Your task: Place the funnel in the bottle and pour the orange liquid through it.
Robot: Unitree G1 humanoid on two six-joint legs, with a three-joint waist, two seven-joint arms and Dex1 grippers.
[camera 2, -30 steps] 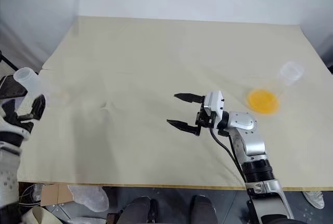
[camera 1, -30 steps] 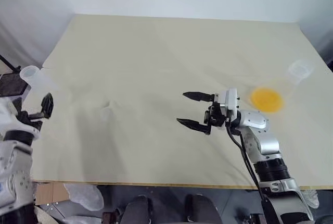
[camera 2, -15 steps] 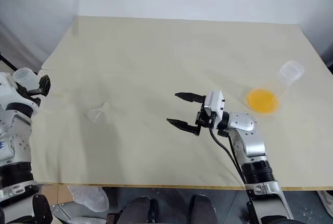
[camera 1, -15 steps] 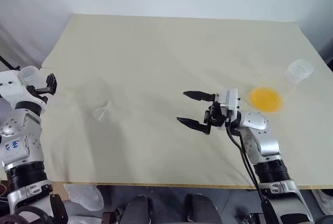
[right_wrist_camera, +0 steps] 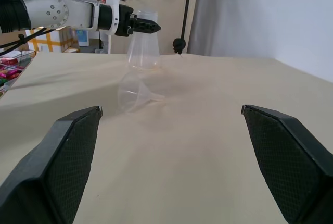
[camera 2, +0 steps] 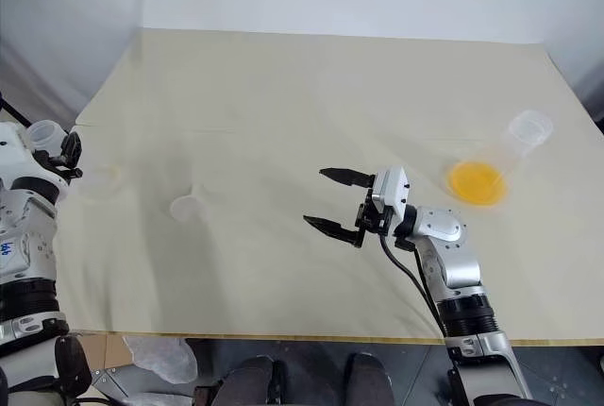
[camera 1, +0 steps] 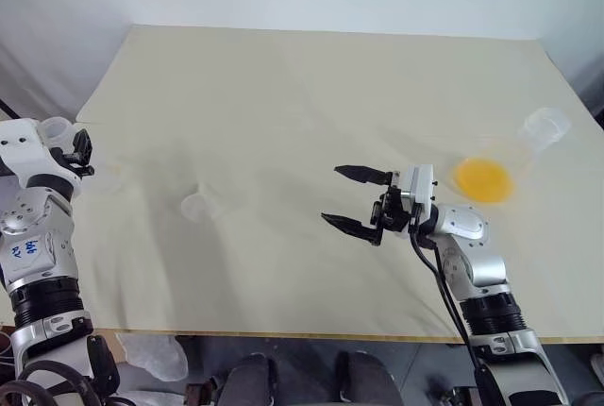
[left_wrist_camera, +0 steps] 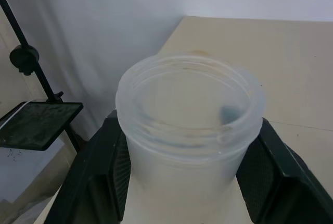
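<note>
Right claw [camera 1: 351, 199]: fingers spread wide, empty, hovering above the tabletop [camera 1: 311, 94], apparently poised for a pick.

Funnel [camera 1: 195, 206]: clear, lying on its side, well apart from the right claw towards the left claw, between the two; untouched.

Left claw [left_wrist_camera: 187, 182]: fingers set against either side of the bottle [left_wrist_camera: 188, 130] just below its round mouth, likely to steady it upright for the funnel.

Orange liquid [camera 1: 483, 179]: shallow pool in a clear flask [camera 1: 542, 128], behind the right claw's wrist, awaiting pouring.
</note>
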